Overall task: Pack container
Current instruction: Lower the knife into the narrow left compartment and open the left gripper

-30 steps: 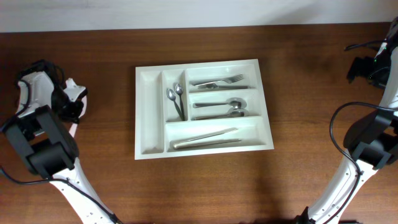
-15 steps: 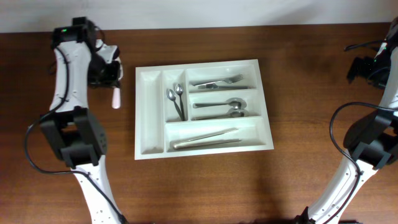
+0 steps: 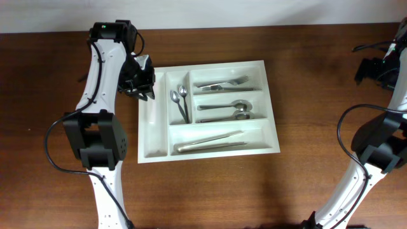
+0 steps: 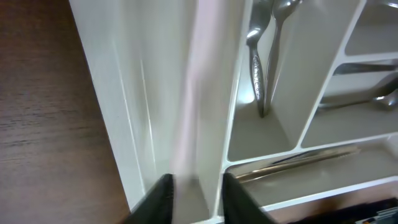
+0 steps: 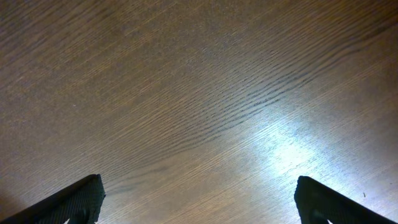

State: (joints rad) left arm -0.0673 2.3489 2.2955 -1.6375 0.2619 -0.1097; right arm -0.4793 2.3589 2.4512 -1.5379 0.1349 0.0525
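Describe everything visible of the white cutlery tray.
The white rectangular plastic cutlery tray lies flat on the brown wooden table, slightly askew. Two narrow upright compartments sit left, three wide horizontal ones right. Metal cutlery lies in four; a blurred pale strip shows over the leftmost. The left claw hovers over its upper-left corner.

The container (image 3: 210,63) sits mid-way on the worktop (image 3: 63,184). The left hand (image 3: 141,86) hovers over its 10 o'clock corner, above the outermost narrow compartment. Two spoons (image 3: 178,102) lie in the next. The right hand (image 3: 372,69) is far off at 2 o'clock.
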